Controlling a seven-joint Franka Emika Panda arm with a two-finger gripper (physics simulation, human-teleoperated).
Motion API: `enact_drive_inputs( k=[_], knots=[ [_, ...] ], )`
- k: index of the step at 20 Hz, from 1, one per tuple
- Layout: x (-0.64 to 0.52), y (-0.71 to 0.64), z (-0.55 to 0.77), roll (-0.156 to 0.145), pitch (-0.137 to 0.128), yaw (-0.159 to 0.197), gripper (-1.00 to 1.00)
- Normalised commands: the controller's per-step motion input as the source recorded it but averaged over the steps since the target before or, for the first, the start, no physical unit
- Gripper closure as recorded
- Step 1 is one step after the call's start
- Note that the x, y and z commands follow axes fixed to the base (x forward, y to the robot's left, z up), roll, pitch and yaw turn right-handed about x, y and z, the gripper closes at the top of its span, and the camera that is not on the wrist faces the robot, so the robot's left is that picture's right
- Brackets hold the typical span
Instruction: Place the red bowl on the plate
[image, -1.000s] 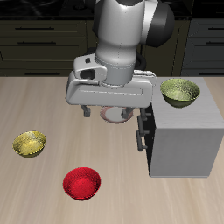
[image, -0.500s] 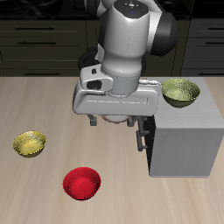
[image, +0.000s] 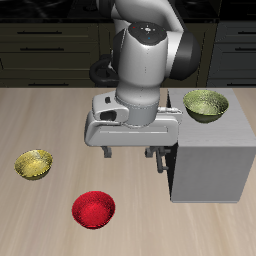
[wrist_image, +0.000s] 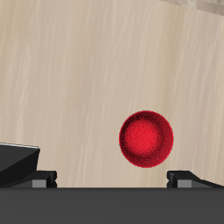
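Exterior view, item one: red bowl (image: 93, 209), upright on the bare wooden table (image: 40, 120), near the front edge, touching nothing. Round, so no long axis; any approach heading serves equally.

Item two: gripper (image: 130, 152), hanging under the arm's broad grey hand, above the table and farther back than the bowl. Taking the gripper as dial centre in this view, the bowl lies at roughly 7 o'clock and lower down. The finger gap shows here, empty.

Wrist view, item three: both fingertips (wrist_image: 45, 180) show as dark stubs set well apart, with nothing between them; jaws read as wide and empty. The bowl (wrist_image: 146, 139) appears whole, speckled inside facing the camera, close to the line between the tips but nearer one of them than the other.

Item four: plate, not visible in either view; probably behind the arm.

Item five: grey box (image: 210, 160) beside the arm, carrying a yellow-green bowl (image: 205, 105); second yellow-green bowl (image: 33, 164) on the table, well apart from the red one.

Judgement: next move calls for travel toward 7 o'clock, then descent onto the bowl's rim.
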Motion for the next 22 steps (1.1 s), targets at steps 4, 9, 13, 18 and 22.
enact_drive_inputs(
  k=[4,9,13,18,22],
  knots=[
    [0.04,-0.11,-0.20,-0.013,0.012,-0.002,-1.00],
    [0.01,-0.18,-0.22,-0.026,0.015,0.012,-1.00],
    [0.02,-0.03,-0.13,0.002,0.014,-0.004,-1.00],
    [0.03,0.00,-0.15,0.020,0.009,-0.003,-1.00],
    [0.02,-0.03,-0.17,-0.001,0.016,0.004,-1.00]
  ],
)
